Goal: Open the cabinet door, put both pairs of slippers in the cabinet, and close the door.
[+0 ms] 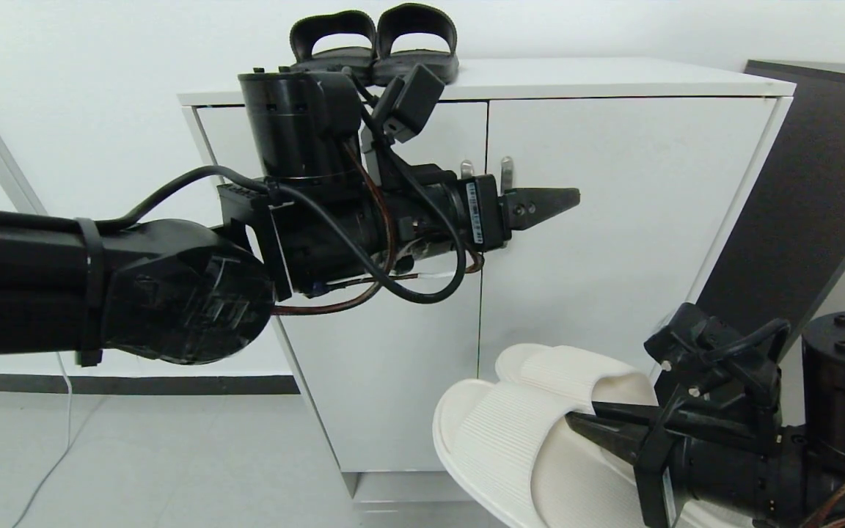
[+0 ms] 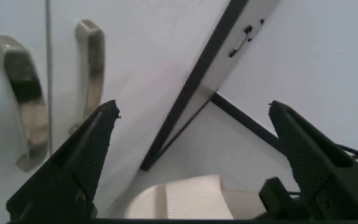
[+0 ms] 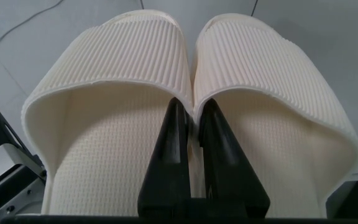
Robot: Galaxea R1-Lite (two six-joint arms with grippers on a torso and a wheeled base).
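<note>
Plain white wall [image 1: 100, 73] and pale grey floor [image 1: 136, 455] frame a low white two-door cabinet [image 1: 613, 242] with both doors shut. Two small curved metal handles [image 1: 507, 172] sit side by side at the centre seam. On the cabinet's top, near its left end, a pair of black moulded rubber slippers [image 1: 375, 44] lies with the toes facing the robot, the two touching each other.

The second pair, cream-white ribbed foam slippers [image 1: 510, 433], hangs in the air low in front of the right door, apart from the cabinet. The right gripper [image 1: 576, 419] grips them from the heel side. Their broad straps carry fine parallel ridges and the footbeds a small woven-looking texture.

The left gripper [image 1: 543, 204] is level with the handles, just in front of the right door beside the seam. The head view shows it side-on, so the gap between its fingers cannot be read there. The left wrist view settles it: the left gripper [image 2: 194, 109] has its jaws spread wide with nothing between them, and the metal handles [image 2: 89, 68] are near one fingertip. Farther down in that view a part of the white slippers [image 2: 185, 199] is visible.

The right wrist view shows what the head view hides. The right gripper [image 3: 191, 106] has its jaws narrowed onto the two inner strap edges of the white slippers [image 3: 135, 74], pinching the pair together side by side.
</note>
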